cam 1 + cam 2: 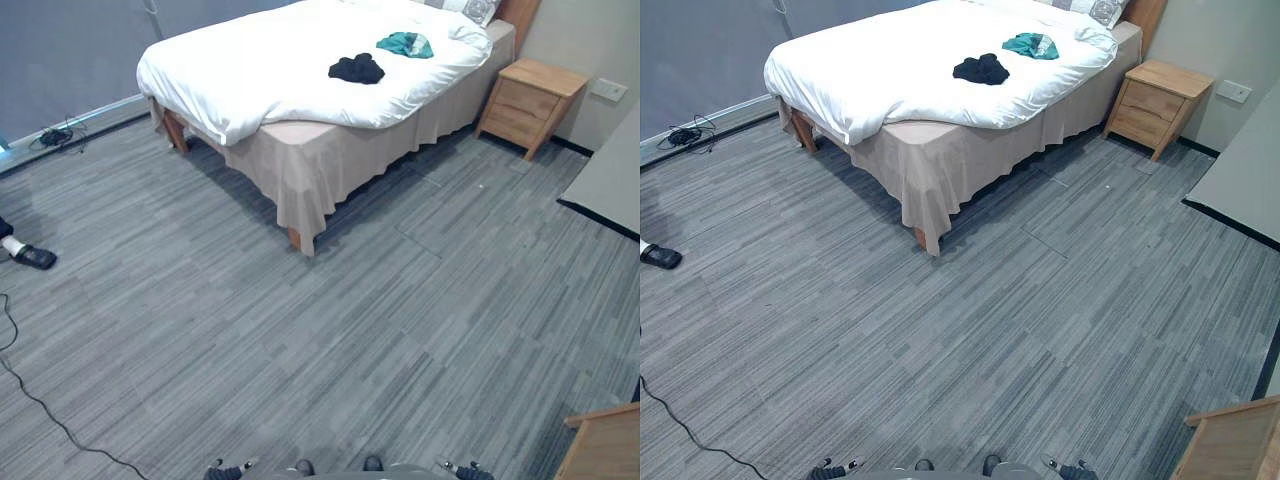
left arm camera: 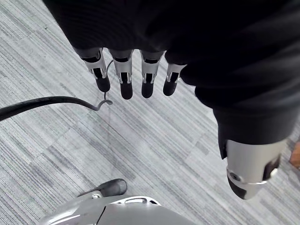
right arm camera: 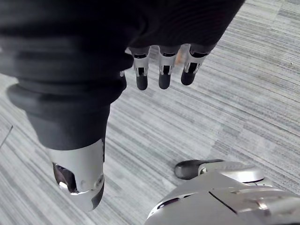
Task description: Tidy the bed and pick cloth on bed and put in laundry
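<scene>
A bed (image 1: 300, 160) with a rumpled white duvet (image 1: 270, 70) and a beige skirt stands at the far side of the room. On the duvet lie a black cloth (image 1: 357, 68) and, further toward the headboard, a teal cloth (image 1: 405, 44). My left hand (image 2: 126, 77) hangs over the grey floor with its fingers straight and nothing in it. My right hand (image 3: 161, 70) hangs the same way, open and holding nothing. Both hands are far from the bed.
A wooden nightstand (image 1: 530, 100) stands right of the bed. A grey wall section (image 1: 610, 180) juts in at the right, and a wooden furniture corner (image 1: 605, 445) sits at the lower right. A person's shoe (image 1: 32, 256) shows at the left edge. Cables (image 1: 55, 135) lie by the far wall.
</scene>
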Robot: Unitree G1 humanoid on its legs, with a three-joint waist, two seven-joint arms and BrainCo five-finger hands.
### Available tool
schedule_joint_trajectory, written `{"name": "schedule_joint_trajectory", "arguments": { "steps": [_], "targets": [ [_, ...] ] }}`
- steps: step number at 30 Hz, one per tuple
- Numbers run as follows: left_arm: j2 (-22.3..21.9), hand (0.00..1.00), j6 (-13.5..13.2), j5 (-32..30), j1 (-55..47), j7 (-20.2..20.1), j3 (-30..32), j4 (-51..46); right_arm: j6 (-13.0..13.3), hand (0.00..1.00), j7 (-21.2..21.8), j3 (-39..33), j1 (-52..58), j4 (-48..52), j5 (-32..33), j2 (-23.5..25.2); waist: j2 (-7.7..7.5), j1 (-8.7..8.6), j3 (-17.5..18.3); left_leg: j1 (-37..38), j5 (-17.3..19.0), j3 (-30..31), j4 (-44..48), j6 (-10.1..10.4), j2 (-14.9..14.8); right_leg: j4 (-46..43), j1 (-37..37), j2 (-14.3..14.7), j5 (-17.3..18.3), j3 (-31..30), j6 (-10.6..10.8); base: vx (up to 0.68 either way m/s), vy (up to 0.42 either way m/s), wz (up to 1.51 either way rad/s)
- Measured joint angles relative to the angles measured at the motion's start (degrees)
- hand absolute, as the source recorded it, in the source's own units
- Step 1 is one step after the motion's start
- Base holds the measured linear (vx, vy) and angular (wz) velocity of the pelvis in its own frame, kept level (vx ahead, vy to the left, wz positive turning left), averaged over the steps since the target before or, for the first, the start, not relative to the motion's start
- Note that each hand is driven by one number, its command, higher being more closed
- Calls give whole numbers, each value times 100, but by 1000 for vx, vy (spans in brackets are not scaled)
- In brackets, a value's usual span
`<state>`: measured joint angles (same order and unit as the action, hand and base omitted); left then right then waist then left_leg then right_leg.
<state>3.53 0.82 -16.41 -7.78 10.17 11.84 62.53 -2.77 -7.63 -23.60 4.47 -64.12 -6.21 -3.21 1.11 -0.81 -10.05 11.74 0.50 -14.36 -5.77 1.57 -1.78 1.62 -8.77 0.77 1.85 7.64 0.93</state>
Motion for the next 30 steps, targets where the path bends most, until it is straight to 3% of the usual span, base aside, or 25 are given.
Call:
{"name": "schedule_joint_trajectory", "arguments": {
  "steps": [19,20,22,23,24,26,27,28,29,30],
  "targets": [
    [46,0,2,20,64,-6,-49,2,-29,0,11,-17,-130,2,7,16,-37,7,-21,-228,21,-219,-4,20,-40,240,204,82,-158,-256,-148,-2,-14,-6],
    [45,0,2,51,81,-6,-50,3,-29,0,12,-18,-187,3,7,14,-31,14,-28,-278,37,-285,26,13,-64,102,322,97,-110,-296,-123,10,-18,-44],
    [87,0,5,65,155,-13,-99,4,-29,0,18,-21,-306,33,9,31,-52,-4,-105,-334,92,-358,29,24,-85,-862,846,66,345,-319,5,15,-12,-24],
    [134,0,8,107,236,-14,-183,7,-24,0,22,-119,-295,42,12,53,-100,-10,-191,-254,222,-349,18,-17,-63,-1983,1317,-52,741,-234,425,3,-13,-6],
    [145,0,11,110,267,-15,-209,12,-26,0,31,-152,-286,42,13,50,-112,-5,-230,-198,271,-344,-2,-18,-59,-2576,1553,-115,799,-167,517,0,0,0],
    [226,0,17,110,308,-18,-236,59,-34,0,41,-281,-256,55,46,112,-140,-69,-332,-62,367,-235,95,-59,-44,-4199,2239,-477,858,143,524,51,-43,38],
    [231,0,25,123,321,-16,-231,58,-50,0,45,-415,-183,37,151,145,-169,-172,-340,116,448,-199,106,-51,-88,-4625,2500,-853,1042,393,402,172,-47,50],
    [218,0,27,135,325,-17,-230,59,-51,0,48,-488,-170,25,173,147,-146,-175,-349,154,478,-170,106,-21,-125,-4476,2542,-966,1074,490,390,221,-48,35],
    [189,0,25,185,344,-18,-225,69,-54,0,44,-519,-167,22,208,138,-95,-195,-347,194,543,-136,107,62,-251,-3682,2590,-1093,957,661,326,233,-66,12],
    [185,0,26,207,405,-17,-215,111,-53,0,43,-516,-181,20,222,129,-68,-213,-354,216,604,-133,101,156,-378,-2400,2603,-1088,563,769,295,375,-139,7]
  ]
}}
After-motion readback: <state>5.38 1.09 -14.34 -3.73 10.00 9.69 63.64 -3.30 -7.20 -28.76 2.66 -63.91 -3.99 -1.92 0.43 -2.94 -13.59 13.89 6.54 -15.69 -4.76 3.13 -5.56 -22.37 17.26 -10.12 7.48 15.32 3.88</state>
